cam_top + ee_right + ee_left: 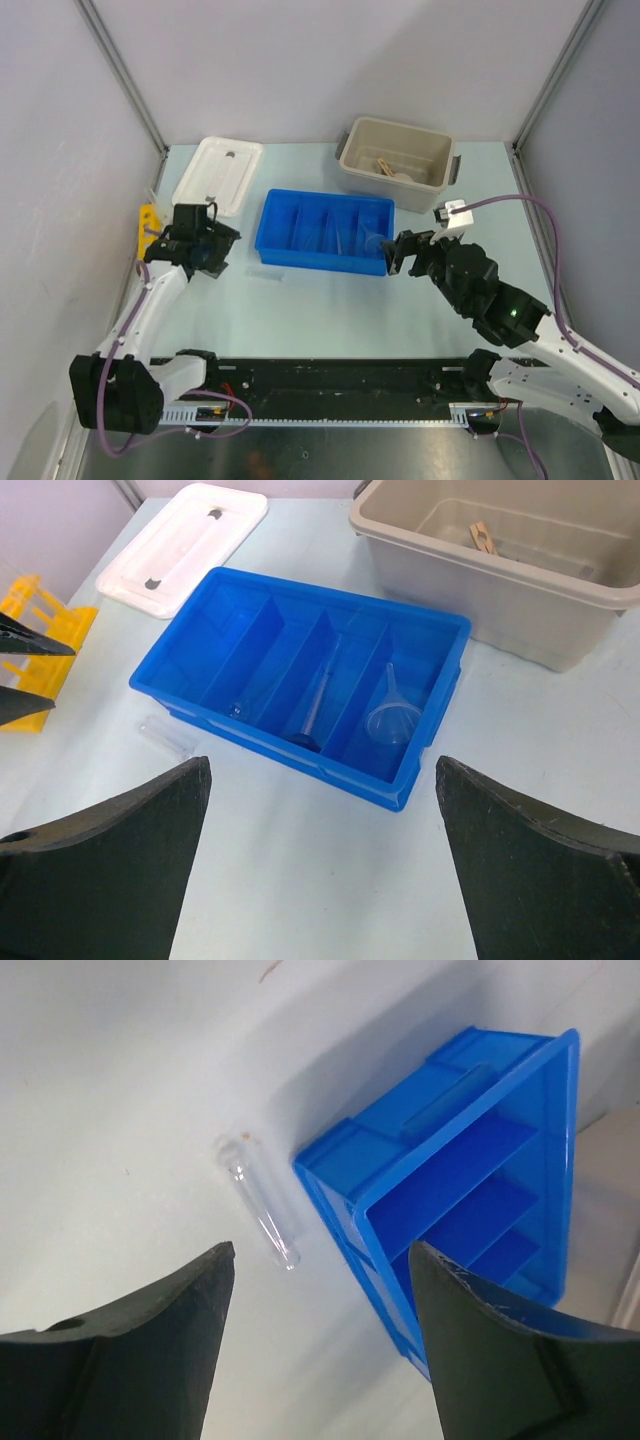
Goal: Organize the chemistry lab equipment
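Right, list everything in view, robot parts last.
Blue tray: 1, blue, four compartments, table centre.
Funnel: 1, clear, tray's right-end compartment.
Thin rod: 1, clear with a dark tip, compartment next to the funnel.
Glass tube: 1, clear, lying on the table off the tray's near-left corner.
Tub: 1, beige, behind the tray, lid off.
Wooden piece: 1, tan, inside the tub.
Lid: 1, white, back left.
Rack: 1, yellow, left edge.
Left jaws: black, open, empty, near the tube.
Right jaws: black, open, empty, at the tray's right end.
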Action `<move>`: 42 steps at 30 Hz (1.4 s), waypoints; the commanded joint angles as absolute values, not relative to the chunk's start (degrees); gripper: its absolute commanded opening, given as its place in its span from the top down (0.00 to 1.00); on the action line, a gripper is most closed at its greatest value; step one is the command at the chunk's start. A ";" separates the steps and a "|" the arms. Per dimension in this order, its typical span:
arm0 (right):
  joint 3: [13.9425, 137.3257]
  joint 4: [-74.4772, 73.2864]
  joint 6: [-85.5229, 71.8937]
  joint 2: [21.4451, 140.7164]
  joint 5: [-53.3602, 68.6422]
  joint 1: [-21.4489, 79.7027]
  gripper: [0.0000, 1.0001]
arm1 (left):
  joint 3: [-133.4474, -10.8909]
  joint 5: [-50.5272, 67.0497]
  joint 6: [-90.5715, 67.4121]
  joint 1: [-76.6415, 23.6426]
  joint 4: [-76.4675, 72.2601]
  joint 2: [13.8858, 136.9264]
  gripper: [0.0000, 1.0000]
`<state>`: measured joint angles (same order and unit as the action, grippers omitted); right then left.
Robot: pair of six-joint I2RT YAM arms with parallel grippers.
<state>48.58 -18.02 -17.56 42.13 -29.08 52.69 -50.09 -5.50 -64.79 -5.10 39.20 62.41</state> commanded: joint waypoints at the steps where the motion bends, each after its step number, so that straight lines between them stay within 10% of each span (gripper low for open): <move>1: 48.62 -17.86 -18.74 40.96 -29.35 52.80 0.01 | -48.53 -1.31 -77.40 -3.97 40.15 65.48 0.26; 42: 47.88 -15.36 -15.95 44.09 -30.69 52.49 0.01 | -54.18 3.44 -78.14 -2.46 41.54 93.65 0.45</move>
<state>47.88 -18.04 -16.73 43.72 -29.30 52.69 -52.34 3.27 -78.98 -2.92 40.99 93.30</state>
